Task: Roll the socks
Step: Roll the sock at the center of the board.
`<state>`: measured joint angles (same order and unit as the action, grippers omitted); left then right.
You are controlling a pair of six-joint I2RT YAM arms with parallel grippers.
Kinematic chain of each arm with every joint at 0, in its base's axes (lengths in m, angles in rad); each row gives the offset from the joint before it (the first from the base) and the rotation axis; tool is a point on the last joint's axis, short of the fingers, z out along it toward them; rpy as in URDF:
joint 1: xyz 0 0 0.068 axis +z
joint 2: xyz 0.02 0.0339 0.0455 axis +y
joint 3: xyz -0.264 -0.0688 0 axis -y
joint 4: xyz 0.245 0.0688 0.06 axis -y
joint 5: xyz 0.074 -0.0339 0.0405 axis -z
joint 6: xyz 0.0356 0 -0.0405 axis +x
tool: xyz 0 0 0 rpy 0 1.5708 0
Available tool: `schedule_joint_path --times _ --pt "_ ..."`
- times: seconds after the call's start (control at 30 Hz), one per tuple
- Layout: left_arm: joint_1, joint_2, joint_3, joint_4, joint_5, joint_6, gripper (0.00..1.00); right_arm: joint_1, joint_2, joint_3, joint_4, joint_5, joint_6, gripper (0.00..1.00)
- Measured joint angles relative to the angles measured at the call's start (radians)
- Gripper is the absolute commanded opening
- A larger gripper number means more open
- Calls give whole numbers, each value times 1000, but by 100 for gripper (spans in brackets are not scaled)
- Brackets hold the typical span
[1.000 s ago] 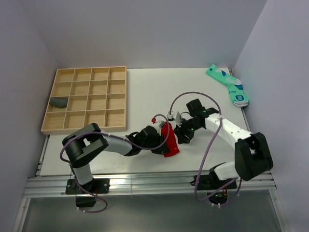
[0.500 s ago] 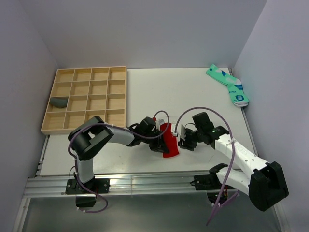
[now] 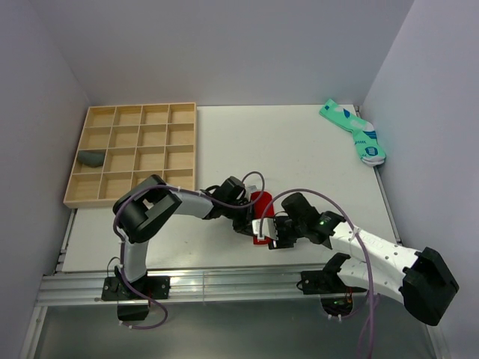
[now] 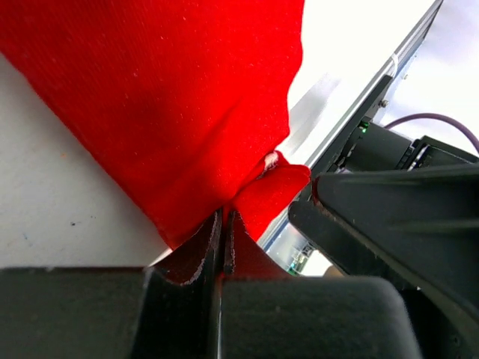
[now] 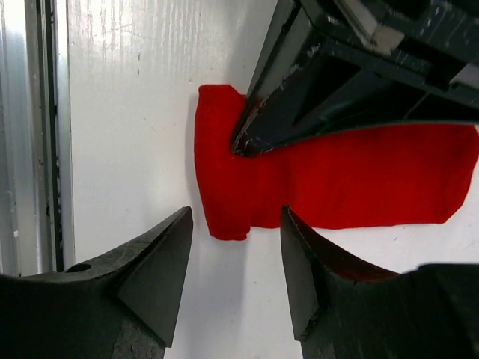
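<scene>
Jaws of the left gripper (image 4: 223,224) are pressed together, pinching a fold of the red sock (image 3: 261,202) at its edge. This sock lies on the white table (image 3: 247,138) near the front edge, between the two arms. The right gripper (image 5: 236,218) hangs just over the sock's end, its jaws spread wide and holding nothing. The grey sock (image 3: 92,158) sits in a left-column compartment of the wooden tray (image 3: 153,158). Green patterned socks (image 3: 355,133) lie at the far right corner.
</scene>
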<state>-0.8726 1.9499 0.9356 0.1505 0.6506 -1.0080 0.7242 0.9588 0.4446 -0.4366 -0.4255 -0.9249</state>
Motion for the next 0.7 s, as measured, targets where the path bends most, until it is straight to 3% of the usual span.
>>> schedule_joint_path --times 0.47,0.6,0.63,0.7 --pt "22 55 68 -74 80 -4 0 82 43 -34 64 46 1 53" --pt "25 69 84 -89 97 -4 0 85 80 -34 93 60 16 45" --pt "25 71 86 -89 101 -5 0 85 91 -34 99 62 18 37" --pt "26 75 88 -88 108 -8 1 85 109 -34 110 65 26 31"
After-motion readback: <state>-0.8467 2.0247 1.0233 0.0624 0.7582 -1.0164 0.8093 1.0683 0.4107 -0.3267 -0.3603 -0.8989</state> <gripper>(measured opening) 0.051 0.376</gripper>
